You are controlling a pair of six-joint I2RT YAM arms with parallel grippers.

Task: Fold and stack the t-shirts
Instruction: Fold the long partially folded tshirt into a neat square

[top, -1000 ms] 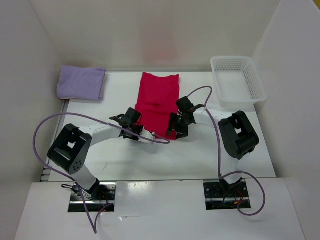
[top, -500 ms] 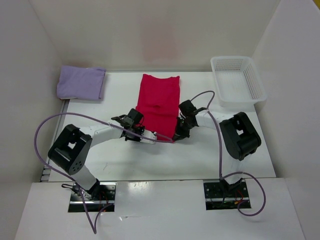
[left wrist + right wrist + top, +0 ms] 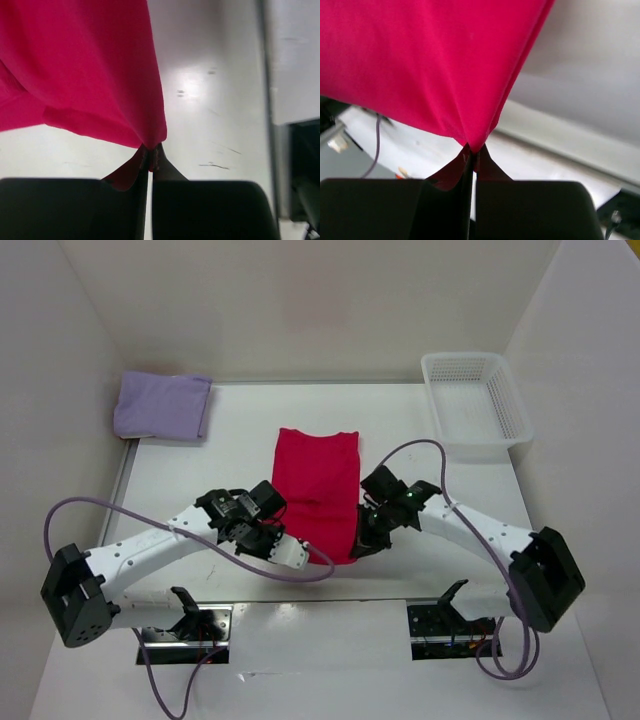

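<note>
Red t-shirt (image 3: pixel 316 490): table (image 3: pixel 200 470) centre, dragged toward 6 o'clock since earlier frame.
Left gripper (image 3: pixel 150 155): pinching its 7 o'clock corner; was slightly parted.
Right gripper (image 3: pixel 471 152): pinching its 5 o'clock corner; was wide.
Lavender t-shirt (image 3: pixel 162 405): folded, 10 o'clock, unmoved.
Basket (image 3: pixel 470 357): 2 o'clock, unmoved.

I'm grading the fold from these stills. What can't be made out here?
Top view: near corners of the red t-shirt, covered by the left gripper and right gripper pinching them.
Both wrist views: most of the red t-shirt, cut off by the frame edges.
Top view: fold layers of the lavender shirt, too small to tell.
</note>
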